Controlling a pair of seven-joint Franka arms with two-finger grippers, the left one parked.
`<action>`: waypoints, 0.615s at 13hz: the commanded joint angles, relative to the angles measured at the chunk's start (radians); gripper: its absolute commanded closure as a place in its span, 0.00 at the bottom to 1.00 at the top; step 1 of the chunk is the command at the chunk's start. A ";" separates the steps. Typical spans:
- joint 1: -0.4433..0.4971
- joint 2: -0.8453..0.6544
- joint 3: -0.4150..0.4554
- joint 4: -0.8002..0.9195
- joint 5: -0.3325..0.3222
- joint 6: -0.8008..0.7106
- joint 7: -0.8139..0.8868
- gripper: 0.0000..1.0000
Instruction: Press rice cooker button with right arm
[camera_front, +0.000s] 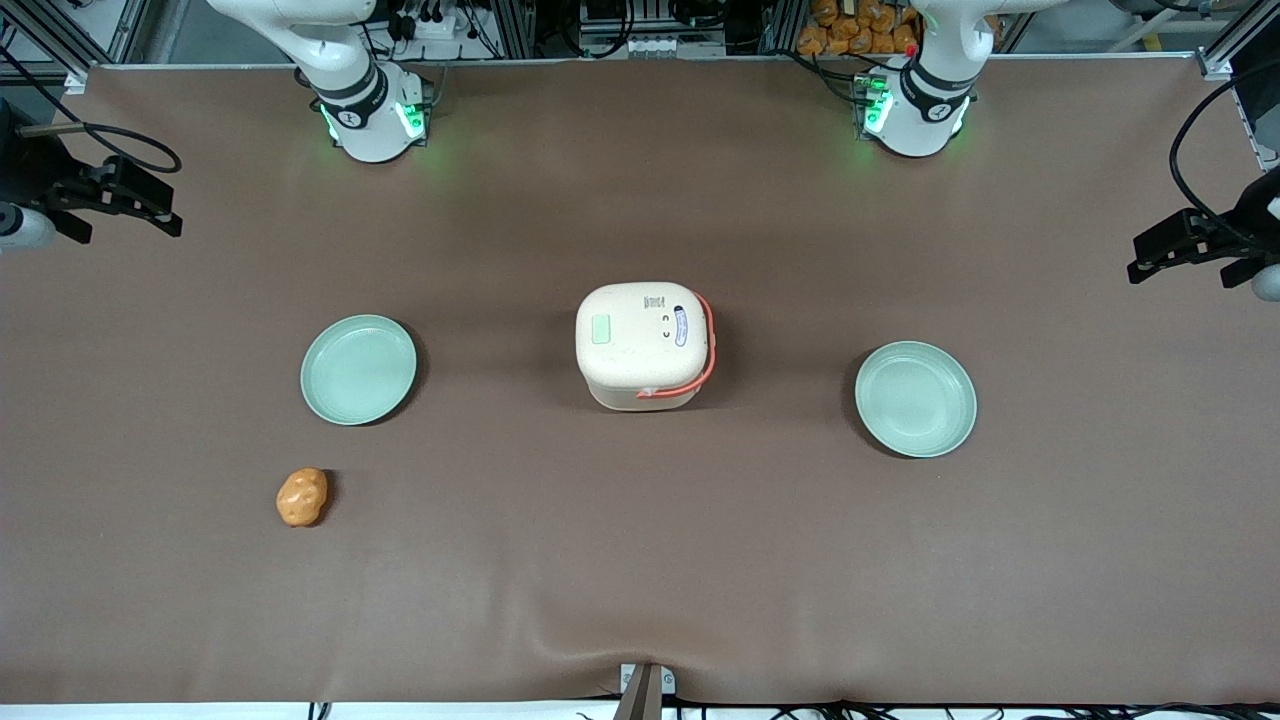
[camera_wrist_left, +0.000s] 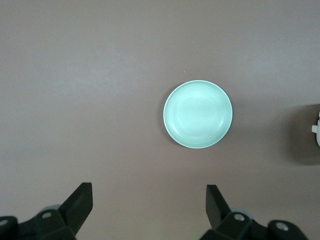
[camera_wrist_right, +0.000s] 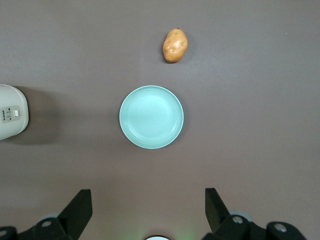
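Brown matting (camera_front: 640, 560) covered the whole table. Nearest the front camera, toward the working arm's end, lay an orange potato (camera_front: 302, 497). Farther from the camera sat 2 mint-green plates, 1 toward the working arm's end (camera_front: 358, 369) and 1 toward the parked arm's end (camera_front: 915, 399). Between them, mid-table, stood the rice cooker (camera_front: 645, 345), lid closed, with its pale green button (camera_front: 601, 329) on the lid's edge toward the working arm. The right arm (camera_front: 350, 90) rose from its base farthest back. Its gripper (camera_wrist_right: 148, 212) hung high above the plate near the potato, well apart from the cooker, fingers (camera_wrist_right: 80, 207) spread and grasping nothing.
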 joint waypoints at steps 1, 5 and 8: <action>0.005 0.008 -0.002 0.016 -0.013 -0.002 -0.005 0.00; 0.003 0.008 -0.002 0.016 -0.013 -0.004 0.006 0.00; 0.006 0.008 -0.002 0.016 -0.012 -0.005 0.001 0.00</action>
